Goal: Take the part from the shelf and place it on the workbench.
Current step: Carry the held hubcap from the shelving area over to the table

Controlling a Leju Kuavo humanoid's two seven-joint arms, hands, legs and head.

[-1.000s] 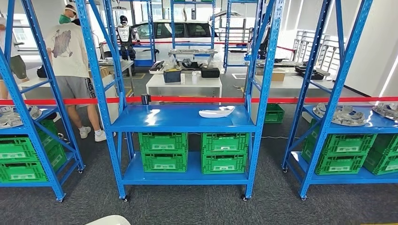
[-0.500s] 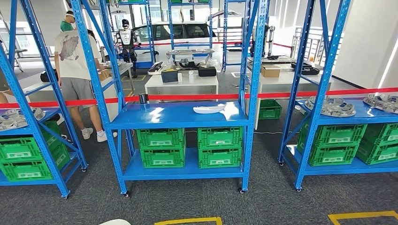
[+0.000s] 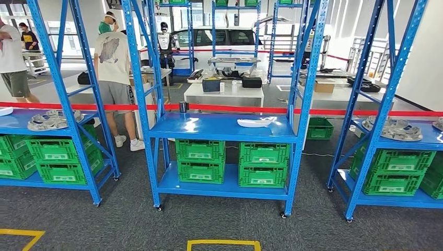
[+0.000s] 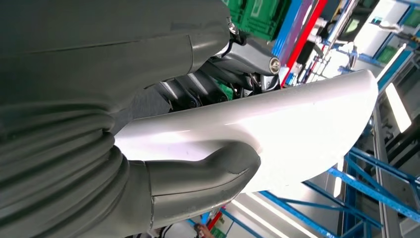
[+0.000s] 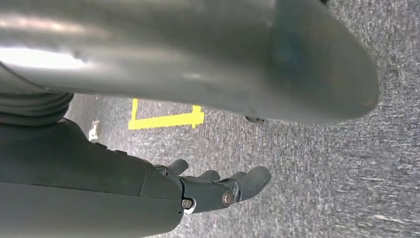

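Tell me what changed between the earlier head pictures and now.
The camera moved, not the things: the whole scene slid right, and yellow floor markings came into view as the robot backed off. The white part on the middle shelf stayed in place well to the right of the dark cup. The left hand grips a white part.

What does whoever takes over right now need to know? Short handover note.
Left hand: grips a white part, thumb over its face.
Right hand: empty, fingers loosely apart, hanging over the carpet.
Another white part lies on the blue middle shelf ahead.
Done: one part is in hand.
Left: carry it to the workbench and set it down; which bench cannot be told.
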